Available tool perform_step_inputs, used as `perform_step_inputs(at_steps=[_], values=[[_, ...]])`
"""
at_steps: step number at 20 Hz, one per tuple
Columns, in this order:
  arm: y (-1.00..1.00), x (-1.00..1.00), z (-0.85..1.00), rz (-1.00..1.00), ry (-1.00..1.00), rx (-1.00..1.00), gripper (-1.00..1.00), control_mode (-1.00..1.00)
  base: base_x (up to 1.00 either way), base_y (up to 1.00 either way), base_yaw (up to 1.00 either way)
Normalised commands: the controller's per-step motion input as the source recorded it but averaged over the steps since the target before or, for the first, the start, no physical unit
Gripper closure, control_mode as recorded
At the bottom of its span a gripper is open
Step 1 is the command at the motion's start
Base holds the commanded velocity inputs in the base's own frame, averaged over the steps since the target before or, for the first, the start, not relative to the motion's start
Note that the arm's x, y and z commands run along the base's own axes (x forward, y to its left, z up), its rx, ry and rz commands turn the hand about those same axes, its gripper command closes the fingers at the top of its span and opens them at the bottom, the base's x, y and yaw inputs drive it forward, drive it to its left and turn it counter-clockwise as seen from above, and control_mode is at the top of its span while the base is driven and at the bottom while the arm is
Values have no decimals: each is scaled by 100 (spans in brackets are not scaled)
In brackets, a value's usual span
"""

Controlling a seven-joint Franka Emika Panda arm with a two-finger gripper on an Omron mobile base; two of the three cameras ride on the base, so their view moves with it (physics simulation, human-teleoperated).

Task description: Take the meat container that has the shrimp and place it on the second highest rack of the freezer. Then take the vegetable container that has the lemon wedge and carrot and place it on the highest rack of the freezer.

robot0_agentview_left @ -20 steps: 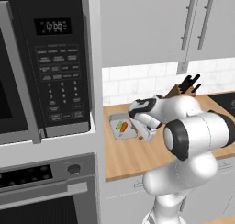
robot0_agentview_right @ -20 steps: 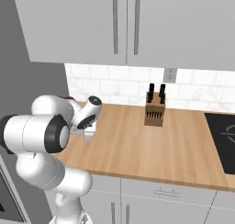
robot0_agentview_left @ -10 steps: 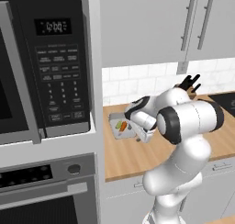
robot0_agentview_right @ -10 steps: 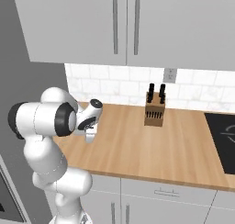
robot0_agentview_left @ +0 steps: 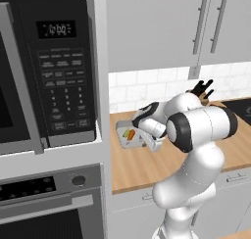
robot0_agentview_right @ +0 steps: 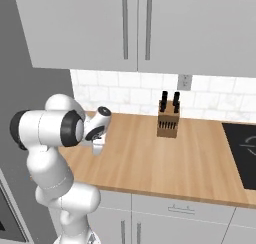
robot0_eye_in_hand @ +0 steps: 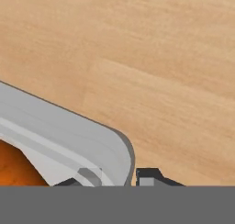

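The vegetable container [robot0_agentview_left: 128, 135] is a pale grey tray near the left end of the wooden counter, holding the orange carrot [robot0_agentview_left: 131, 134] and the lemon wedge [robot0_agentview_left: 126, 132]. My gripper [robot0_agentview_left: 145, 141] reaches down at the tray's right edge. In the hand view the tray's rounded rim [robot0_eye_in_hand: 92, 140] runs between my two fingertips, one inside and one outside the wall, with the carrot [robot0_eye_in_hand: 13, 168] at the lower left. The gripper [robot0_eye_in_hand: 108, 179] is shut on that rim. From the right, the gripper [robot0_agentview_right: 97, 147] points down at the counter's left end. The meat container with the shrimp and the freezer are out of view.
A microwave [robot0_agentview_left: 63, 71] and wall oven [robot0_agentview_left: 49, 203] stand in the tall unit just left of the tray. A knife block [robot0_agentview_right: 167, 120] sits at the back of the counter and a black cooktop [robot0_agentview_right: 245, 148] lies at the right. Upper cabinets [robot0_agentview_right: 135, 28] hang above.
The jaws have closed from wide open onto the tray's rim. The arm's elbow has swung, while the hand stays at the tray's right edge.
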Motion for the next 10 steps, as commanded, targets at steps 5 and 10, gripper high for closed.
perform_step_inputs(at_steps=[5, 10], values=[[9, -6, -14, -1, 4, 0, 100, -100, 0, 0, 0], [-3, -69, 22, -8, -4, 0, 100, -100, 0, 0, 0]])
